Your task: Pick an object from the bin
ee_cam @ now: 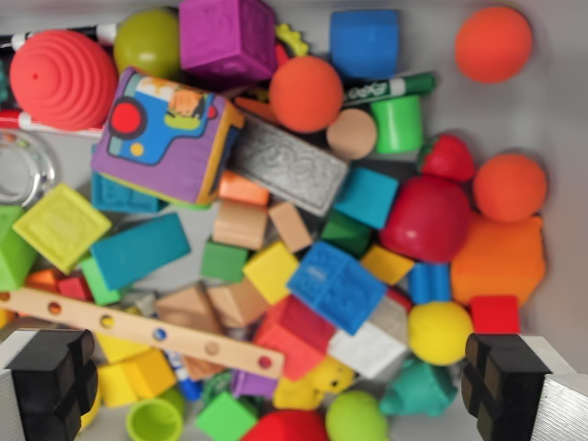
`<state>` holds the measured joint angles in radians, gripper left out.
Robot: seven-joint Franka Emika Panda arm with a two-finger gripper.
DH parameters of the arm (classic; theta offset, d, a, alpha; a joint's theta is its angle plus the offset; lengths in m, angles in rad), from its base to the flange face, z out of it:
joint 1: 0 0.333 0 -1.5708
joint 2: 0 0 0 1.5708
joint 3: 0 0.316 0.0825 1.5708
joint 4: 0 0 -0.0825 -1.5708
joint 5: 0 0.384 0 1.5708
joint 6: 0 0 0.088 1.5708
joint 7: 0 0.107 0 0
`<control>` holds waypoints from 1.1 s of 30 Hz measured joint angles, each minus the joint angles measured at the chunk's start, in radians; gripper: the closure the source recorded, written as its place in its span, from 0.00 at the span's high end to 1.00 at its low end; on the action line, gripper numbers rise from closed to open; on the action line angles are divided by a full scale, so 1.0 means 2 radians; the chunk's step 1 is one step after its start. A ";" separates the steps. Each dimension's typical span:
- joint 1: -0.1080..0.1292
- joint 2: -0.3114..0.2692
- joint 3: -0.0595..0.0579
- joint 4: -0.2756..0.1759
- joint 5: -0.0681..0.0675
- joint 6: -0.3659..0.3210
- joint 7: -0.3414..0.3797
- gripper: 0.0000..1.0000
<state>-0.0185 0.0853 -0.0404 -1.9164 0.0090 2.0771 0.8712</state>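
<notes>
Grey bin (560,119) holds bright, slightly blurred toys (335,285).

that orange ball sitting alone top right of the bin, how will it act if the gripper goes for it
The orange ball looks round and smooth, so it will probably roll away if nudged off-centre. It lies on the bare bin floor with nothing touching it, so nothing would stop that roll. Its matte surface suggests it is light and perhaps slightly soft, so the open gripper should hold it if centred.
</notes>
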 joint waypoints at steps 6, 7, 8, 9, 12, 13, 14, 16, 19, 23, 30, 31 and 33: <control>0.003 0.009 0.002 0.002 0.000 0.005 0.009 1.00; 0.004 0.012 0.002 0.002 0.000 0.006 0.011 1.00; 0.005 0.014 0.003 0.002 0.000 0.007 0.014 1.00; 0.006 0.016 0.003 0.003 0.000 0.008 0.016 1.00; 0.008 0.022 0.004 0.005 0.000 0.011 0.022 1.00; 0.009 0.025 0.004 0.005 0.000 0.012 0.024 1.00; 0.010 0.027 0.004 0.006 0.000 0.013 0.026 1.00; 0.012 0.033 0.005 0.008 0.000 0.015 0.032 1.00; 0.015 0.041 0.006 0.011 0.000 0.018 0.039 1.00; 0.020 0.053 0.006 0.016 0.000 0.022 0.049 1.00; 0.031 0.080 0.007 0.028 0.000 0.030 0.072 1.00; 0.032 0.082 0.007 0.029 0.000 0.031 0.073 1.00; 0.036 0.093 0.007 0.033 0.000 0.033 0.081 1.00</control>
<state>0.0533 0.2713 -0.0254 -1.8494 0.0090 2.1440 1.0337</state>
